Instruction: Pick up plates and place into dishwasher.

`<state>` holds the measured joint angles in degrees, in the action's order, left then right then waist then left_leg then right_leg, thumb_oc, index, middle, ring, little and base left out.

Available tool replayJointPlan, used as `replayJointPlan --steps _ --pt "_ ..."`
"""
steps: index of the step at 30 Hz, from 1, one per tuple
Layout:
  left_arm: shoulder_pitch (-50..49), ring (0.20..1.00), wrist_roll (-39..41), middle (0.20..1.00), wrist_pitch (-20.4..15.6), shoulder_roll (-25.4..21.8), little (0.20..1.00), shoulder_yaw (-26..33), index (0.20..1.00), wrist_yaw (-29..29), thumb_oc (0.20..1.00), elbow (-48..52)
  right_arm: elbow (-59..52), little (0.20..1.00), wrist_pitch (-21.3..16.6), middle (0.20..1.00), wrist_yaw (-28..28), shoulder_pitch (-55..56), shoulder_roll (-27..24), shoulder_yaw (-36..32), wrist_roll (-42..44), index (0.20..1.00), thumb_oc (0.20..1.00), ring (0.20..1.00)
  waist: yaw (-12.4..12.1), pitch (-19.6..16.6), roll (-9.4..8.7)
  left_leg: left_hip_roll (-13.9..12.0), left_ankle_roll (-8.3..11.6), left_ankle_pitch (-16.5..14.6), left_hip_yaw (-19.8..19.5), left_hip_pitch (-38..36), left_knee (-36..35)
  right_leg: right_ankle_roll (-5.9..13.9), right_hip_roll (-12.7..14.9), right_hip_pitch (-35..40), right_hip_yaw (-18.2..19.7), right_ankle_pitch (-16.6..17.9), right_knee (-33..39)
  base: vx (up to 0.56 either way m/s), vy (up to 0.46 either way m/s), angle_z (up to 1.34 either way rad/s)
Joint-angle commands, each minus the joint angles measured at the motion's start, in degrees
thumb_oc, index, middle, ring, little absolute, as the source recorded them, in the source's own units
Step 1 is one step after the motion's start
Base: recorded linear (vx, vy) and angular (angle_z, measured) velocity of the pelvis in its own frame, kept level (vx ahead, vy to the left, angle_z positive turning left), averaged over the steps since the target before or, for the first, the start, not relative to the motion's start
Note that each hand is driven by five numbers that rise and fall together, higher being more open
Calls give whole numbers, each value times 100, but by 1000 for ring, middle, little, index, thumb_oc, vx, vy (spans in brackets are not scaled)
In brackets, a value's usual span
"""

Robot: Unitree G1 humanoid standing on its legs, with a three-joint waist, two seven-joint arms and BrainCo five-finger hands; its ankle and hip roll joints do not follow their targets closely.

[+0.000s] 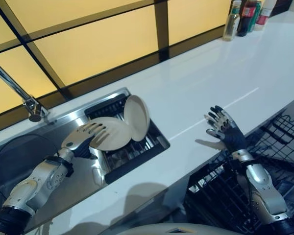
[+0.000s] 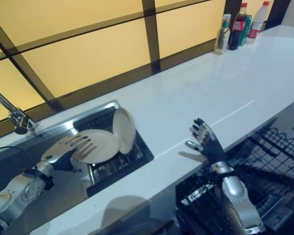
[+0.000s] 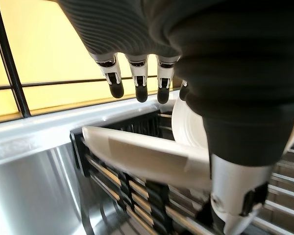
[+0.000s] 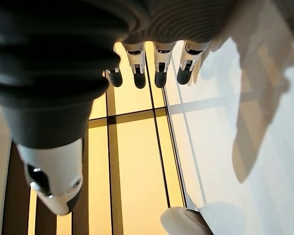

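A cream plate (image 1: 112, 134) lies almost flat over the black dish rack (image 1: 137, 157) in the sink. My left hand (image 1: 81, 138) is open at its near side, fingers spread across the top. In the left wrist view the plate's rim (image 3: 147, 164) runs between the fingers (image 3: 139, 85) and the thumb (image 3: 235, 196) under it. A second cream plate (image 1: 136, 116) stands on edge in the rack, right behind the first. My right hand (image 1: 226, 129) hovers open, fingers spread, holding nothing, over the counter's front edge. Below it is the black wire dishwasher rack (image 1: 220, 191).
A steel tap (image 1: 19, 93) rises at the back left of the steel sink (image 1: 19, 161). The white counter (image 1: 225, 73) stretches to the right, with a few bottles (image 1: 245, 17) at its far end. Yellow panels with dark frames (image 1: 88, 44) run behind it.
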<state>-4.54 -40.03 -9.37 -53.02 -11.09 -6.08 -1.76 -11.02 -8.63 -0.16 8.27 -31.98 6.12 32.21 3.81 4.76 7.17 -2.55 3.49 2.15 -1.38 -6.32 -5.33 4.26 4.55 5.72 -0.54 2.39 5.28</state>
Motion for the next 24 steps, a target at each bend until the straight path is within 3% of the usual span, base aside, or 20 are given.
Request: replayJointPlan --steps 1,10,12,13,16,17,19,24 --pt "456 1000 -315 1000 -59 -402 1000 144 1000 -464 1000 -154 -321 1000 -261 1000 39 -127 -167 -41 123 1000 1000 1000 39 24 -243 147 -247 -231 226 159 33 285 323 -282 -145 -359 -469 34 13 -1" --pt "446 1000 -758 1000 78 -308 1000 -131 1000 -621 1000 -345 -245 1000 -335 1000 111 -100 -167 -16 76 1000 1000 1000 68 121 -250 151 -258 -202 231 181 33 308 341 -356 -118 -358 -543 17 13 0" --pt "407 843 -829 843 222 -318 843 -145 843 -773 843 -403 -234 1000 -327 1000 84 -84 -177 -8 90 1000 1000 1000 65 128 -263 149 -261 -210 226 164 33 317 343 -336 -116 -360 -534 49 5 0" --pt "392 649 -890 649 305 -327 649 -133 649 -830 649 -435 -228 1000 -320 1000 89 -73 -178 -17 95 1000 1000 1000 60 127 -272 148 -262 -215 221 160 33 321 343 -324 -118 -360 -524 46 -7 0" --pt "338 498 -1042 498 524 -353 498 -71 498 -923 498 -513 -227 1000 -349 1000 105 -29 -157 -12 93 1000 1000 1000 42 125 -295 139 -257 -210 213 161 33 325 340 -307 -135 -358 -508 25 -7 0" --pt "319 363 -1095 363 601 -349 363 -50 363 -922 363 -547 -222 1000 -354 1000 122 -21 -139 -19 85 1000 1000 1000 37 128 -300 139 -256 -208 211 160 33 324 340 -305 -142 -361 -511 0 0 0" --pt "307 200 -1132 200 710 -316 200 -49 200 -965 200 -644 -219 1000 -354 1000 121 -20 -120 -5 75 1000 1000 1000 28 125 -310 138 -252 -200 207 161 33 323 340 -301 -157 -362 -511 0 0 0" --pt "312 200 -1306 200 849 -228 200 -94 200 -946 200 -854 -148 1000 -366 1000 140 -25 -75 9 26 1000 1000 1000 13 116 -316 137 -237 -183 180 153 33 318 340 -293 -189 -375 -531 6 0 0"
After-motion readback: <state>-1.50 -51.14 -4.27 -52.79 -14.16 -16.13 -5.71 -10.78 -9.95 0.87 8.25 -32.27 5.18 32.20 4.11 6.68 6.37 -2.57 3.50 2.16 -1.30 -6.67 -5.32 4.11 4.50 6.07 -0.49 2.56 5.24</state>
